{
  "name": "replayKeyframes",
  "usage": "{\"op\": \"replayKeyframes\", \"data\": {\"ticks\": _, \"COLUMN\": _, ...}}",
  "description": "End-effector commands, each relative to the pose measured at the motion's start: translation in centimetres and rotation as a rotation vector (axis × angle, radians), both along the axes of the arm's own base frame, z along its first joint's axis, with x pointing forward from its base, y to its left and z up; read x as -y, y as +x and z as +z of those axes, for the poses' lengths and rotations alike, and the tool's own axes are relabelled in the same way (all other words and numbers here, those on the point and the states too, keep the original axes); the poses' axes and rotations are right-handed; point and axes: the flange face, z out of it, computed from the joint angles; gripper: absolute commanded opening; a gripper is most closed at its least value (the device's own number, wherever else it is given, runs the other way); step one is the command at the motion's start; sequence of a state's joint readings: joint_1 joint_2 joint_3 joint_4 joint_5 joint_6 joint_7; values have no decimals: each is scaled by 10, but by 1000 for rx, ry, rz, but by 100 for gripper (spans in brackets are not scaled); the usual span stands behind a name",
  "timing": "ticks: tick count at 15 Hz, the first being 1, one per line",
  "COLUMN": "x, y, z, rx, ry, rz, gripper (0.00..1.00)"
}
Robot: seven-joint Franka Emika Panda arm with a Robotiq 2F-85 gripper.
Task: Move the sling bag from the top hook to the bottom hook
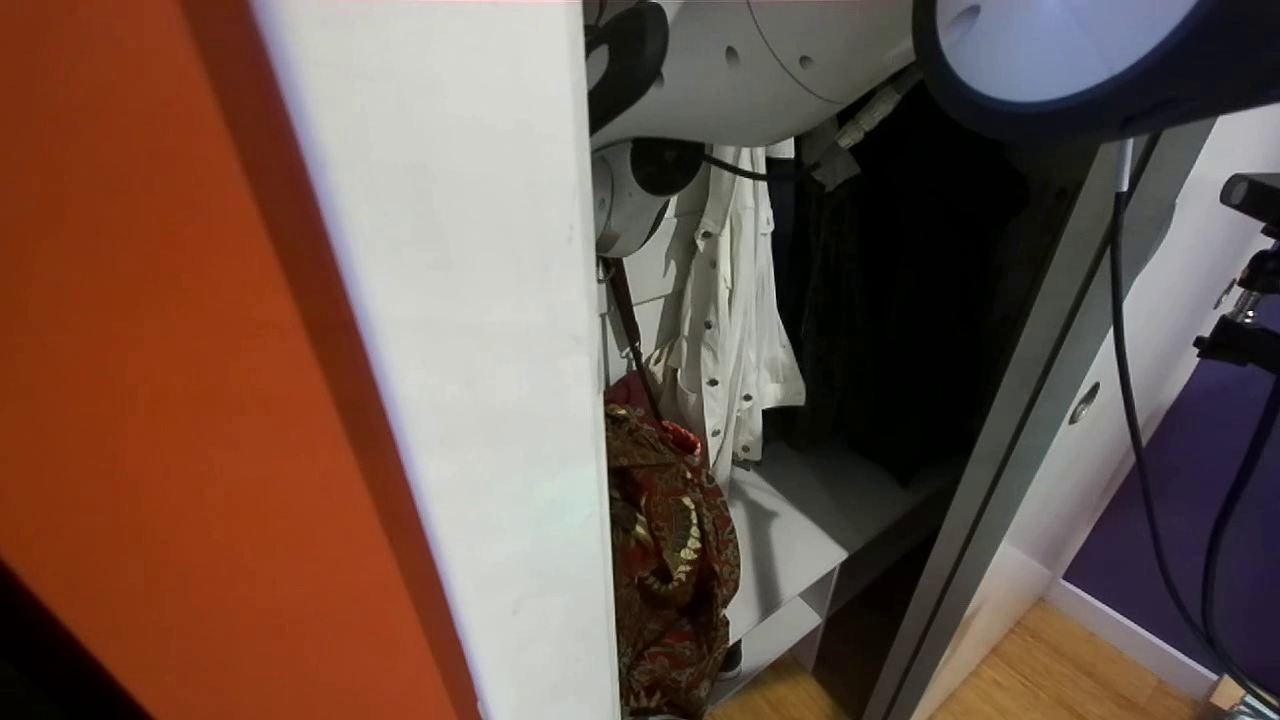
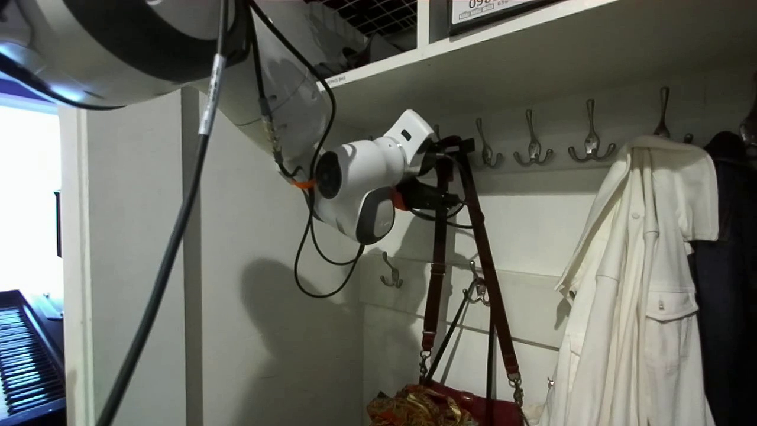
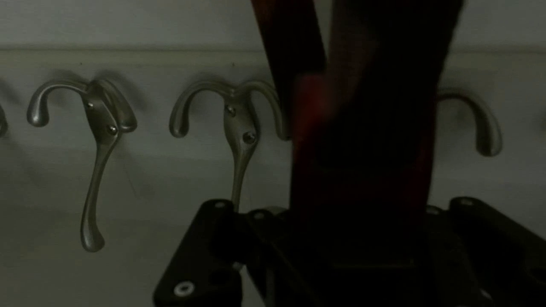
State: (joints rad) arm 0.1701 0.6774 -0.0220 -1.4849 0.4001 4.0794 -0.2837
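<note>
- where's the bag (image 1: 670,560)?

- in an exterior view, hanging at the bottom centre of the frame, its left side cut off by the white panel (image 1: 460,250).

- and the end effector (image 2: 461,145)?

- upper part of the frame in an exterior view, right of centre, closed on the brown strap (image 2: 493,278). two lengths of that strap drop from it to metal clasps (image 2: 424,361) near the bottom of the frame.

- does the strap reach the bag?

- it runs down toward it in an exterior view. the exact join is too muddled to make out.

- how's the grip up close?

- dark. in the wrist view the strap fills the middle and runs up from the end effector; the tips are lost in shadow.

- is it clear of the upper hook (image 3: 486,128)?

- can't tell. that hook, at the right in the wrist view, is half hidden behind the strap.

- and the lower hook (image 2: 480,290)?

- between the brown lengths, right of centre, with a thin black strap (image 2: 491,355) over it. whose strap, i can't say.

- what's beside all that?

- a white jacket (image 2: 633,284) on the right, dark clothes (image 2: 724,296) next to it.
</note>
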Motion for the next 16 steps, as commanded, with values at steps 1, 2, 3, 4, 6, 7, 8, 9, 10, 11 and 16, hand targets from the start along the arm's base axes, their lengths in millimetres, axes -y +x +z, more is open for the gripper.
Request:
{"op": "replayKeyframes", "data": {"ticks": 1, "x": -4, "y": 0, "z": 13, "rx": 60, "ry": -31, "rz": -47, "gripper": 0}}
{"op": "replayKeyframes", "data": {"ticks": 2, "x": -6, "y": 3, "z": 12, "rx": 59, "ry": -37, "rz": -34, "gripper": 0}}
{"op": "replayKeyframes", "data": {"ticks": 3, "x": -7, "y": 6, "z": 11, "rx": 61, "ry": -45, "rz": -20, "gripper": 0}}
{"op": "replayKeyframes", "data": {"ticks": 4, "x": -7, "y": 9, "z": 9, "rx": 61, "ry": -52, "rz": -13, "gripper": 0}}
{"op": "replayKeyframes", "data": {"ticks": 6, "x": -7, "y": 16, "z": 4, "rx": 55, "ry": -59, "rz": -2, "gripper": 0}}
{"op": "replayKeyframes", "data": {"ticks": 7, "x": -7, "y": 19, "z": 1, "rx": 52, "ry": -59, "rz": -1, "gripper": 0}}
{"op": "replayKeyframes", "data": {"ticks": 8, "x": -7, "y": 22, "z": -2, "rx": 41, "ry": -52, "rz": 3, "gripper": 0}}
{"op": "replayKeyframes", "data": {"ticks": 9, "x": -9, "y": 24, "z": -5, "rx": 33, "ry": -46, "rz": 9, "gripper": 0}}
{"op": "replayKeyframes", "data": {"ticks": 10, "x": -11, "y": 26, "z": -7, "rx": 23, "ry": -41, "rz": 19, "gripper": 0}}
{"op": "replayKeyframes", "data": {"ticks": 11, "x": -12, "y": 27, "z": -9, "rx": 22, "ry": -38, "rz": 24, "gripper": 0}}
{"op": "replayKeyframes", "data": {"ticks": 16, "x": -18, "y": 29, "z": -10, "rx": 14, "ry": -28, "rz": 70, "gripper": 0}}
